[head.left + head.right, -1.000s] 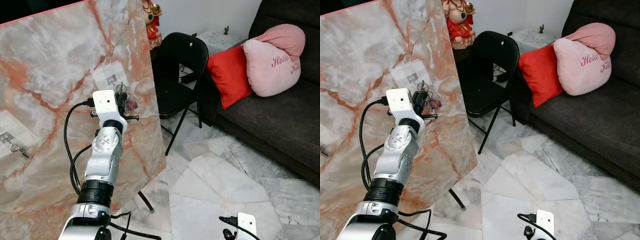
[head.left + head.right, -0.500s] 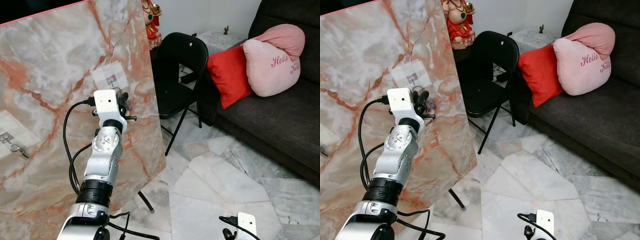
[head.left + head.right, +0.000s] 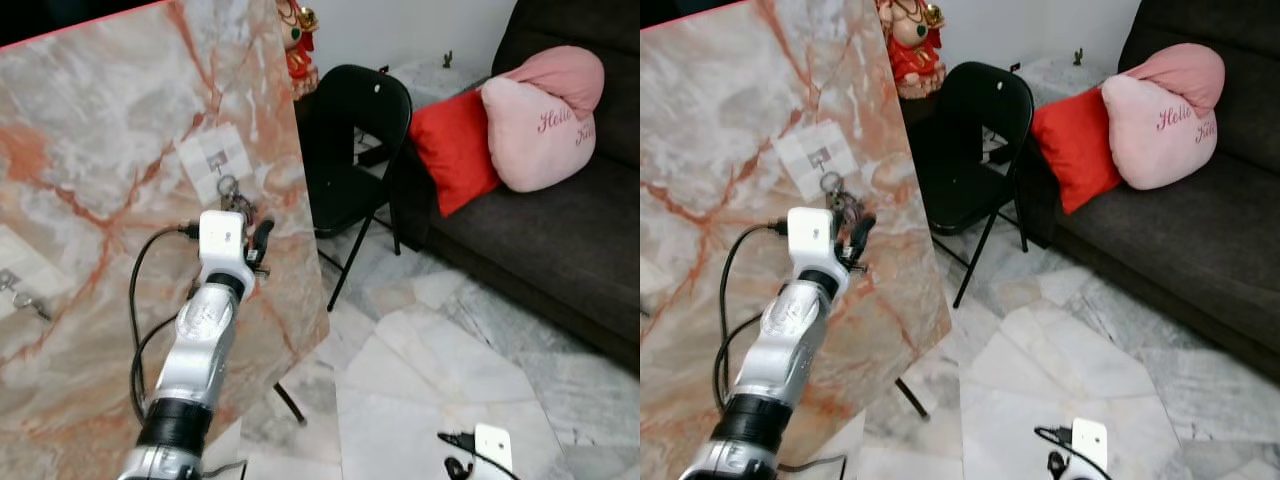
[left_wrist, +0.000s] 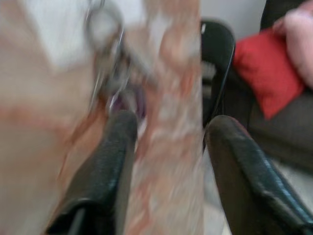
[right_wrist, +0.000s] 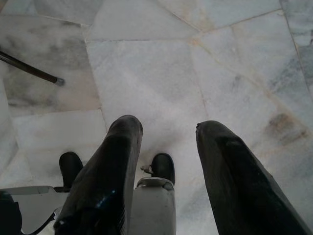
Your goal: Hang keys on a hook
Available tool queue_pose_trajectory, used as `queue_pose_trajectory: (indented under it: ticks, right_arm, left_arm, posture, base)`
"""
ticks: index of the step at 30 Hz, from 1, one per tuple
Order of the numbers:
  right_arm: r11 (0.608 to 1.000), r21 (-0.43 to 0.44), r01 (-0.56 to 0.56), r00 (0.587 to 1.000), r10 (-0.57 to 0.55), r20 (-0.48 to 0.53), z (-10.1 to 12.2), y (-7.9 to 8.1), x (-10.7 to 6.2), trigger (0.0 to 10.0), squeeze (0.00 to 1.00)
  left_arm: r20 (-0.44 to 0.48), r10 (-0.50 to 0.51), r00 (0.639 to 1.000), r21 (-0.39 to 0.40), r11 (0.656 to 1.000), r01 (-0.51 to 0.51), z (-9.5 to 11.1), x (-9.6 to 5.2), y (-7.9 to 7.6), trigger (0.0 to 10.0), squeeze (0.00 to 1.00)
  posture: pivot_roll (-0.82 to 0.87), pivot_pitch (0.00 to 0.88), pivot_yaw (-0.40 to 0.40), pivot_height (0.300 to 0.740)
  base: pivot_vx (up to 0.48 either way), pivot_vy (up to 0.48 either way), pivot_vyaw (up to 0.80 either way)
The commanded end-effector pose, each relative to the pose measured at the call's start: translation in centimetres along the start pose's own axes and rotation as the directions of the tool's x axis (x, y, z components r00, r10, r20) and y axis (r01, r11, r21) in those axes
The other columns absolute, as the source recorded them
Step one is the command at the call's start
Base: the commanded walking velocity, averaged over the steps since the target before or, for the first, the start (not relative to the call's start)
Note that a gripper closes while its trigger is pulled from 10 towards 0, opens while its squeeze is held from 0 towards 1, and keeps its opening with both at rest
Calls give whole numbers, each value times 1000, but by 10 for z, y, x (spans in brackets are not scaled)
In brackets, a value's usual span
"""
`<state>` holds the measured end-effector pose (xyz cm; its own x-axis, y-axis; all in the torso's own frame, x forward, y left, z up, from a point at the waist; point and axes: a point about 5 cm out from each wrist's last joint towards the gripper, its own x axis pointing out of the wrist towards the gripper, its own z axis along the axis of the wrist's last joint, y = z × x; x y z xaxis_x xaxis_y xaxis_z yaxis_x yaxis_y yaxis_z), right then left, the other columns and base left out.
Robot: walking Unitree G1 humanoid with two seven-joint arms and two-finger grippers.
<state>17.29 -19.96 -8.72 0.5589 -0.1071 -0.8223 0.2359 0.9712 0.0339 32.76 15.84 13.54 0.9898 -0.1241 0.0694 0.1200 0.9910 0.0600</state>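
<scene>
A bunch of keys (image 3: 235, 199) with a purple tag hangs by its ring from a small hook (image 3: 218, 161) on a white patch of the tilted marble board (image 3: 90, 130). My left gripper (image 3: 259, 240) is just below and in front of the keys, open and holding nothing. In the blurred left wrist view the keys (image 4: 113, 73) dangle beyond the two spread fingers (image 4: 115, 161). My right gripper (image 5: 166, 132) hangs low over the floor, open and empty.
A second white patch with a hook and keys (image 3: 24, 300) sits at the board's left edge. A black folding chair (image 3: 355, 130) stands right of the board, then a dark sofa (image 3: 560, 230) with red and pink cushions. Marble floor tiles (image 3: 430, 370) lie below.
My left gripper has let go of the keys and drawn back and down from the board. The keys now hang free from the hook. The right arm has not moved.
</scene>
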Motion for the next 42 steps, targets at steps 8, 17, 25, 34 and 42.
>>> queue_pose_trajectory:
  ticks: [8, 17, 25, 34, 42]
  right_arm:
    - [1000, -6, -4, 1000, 3, -8, 0, 1, 0, 10000, 0]
    - [1000, -14, -7, 1000, 6, -19, 0, 2, 1, 10000, 0]
    - [1000, -23, -10, 1000, 9, -21, 1, 3, 1, 10000, 0]
    - [998, -51, -31, 999, 30, -24, 0, 4, 1, 10000, 0]
    - [997, -70, -42, 999, 40, -30, -1, 3, 0, 10000, 0]
  left_arm:
    - [-237, -26, 971, 78, 996, 46, -59, -38, 18, 10000, 0]
    - [-687, 72, 723, 147, 988, 41, -163, -110, 47, 10000, 0]
    - [-804, 90, 588, 113, 994, 3, -190, -141, 41, 10000, 0]
    - [-840, 130, 526, 94, 991, -95, -200, -159, 39, 10000, 0]
    - [-857, 145, 495, 102, 988, -112, -206, -171, 36, 10000, 0]
  posture:
    - [-23, 11, 62, 740]
    - [-22, 6, 60, 740]
    - [-38, 0, 62, 740]
    - [-43, 0, 63, 740]
    - [-50, 0, 57, 740]
  base:
    - [0, 0, 0]
    - [0, 0, 0]
    - [0, 0, 0]
    - [0, 0, 533]
    - [0, 0, 800]
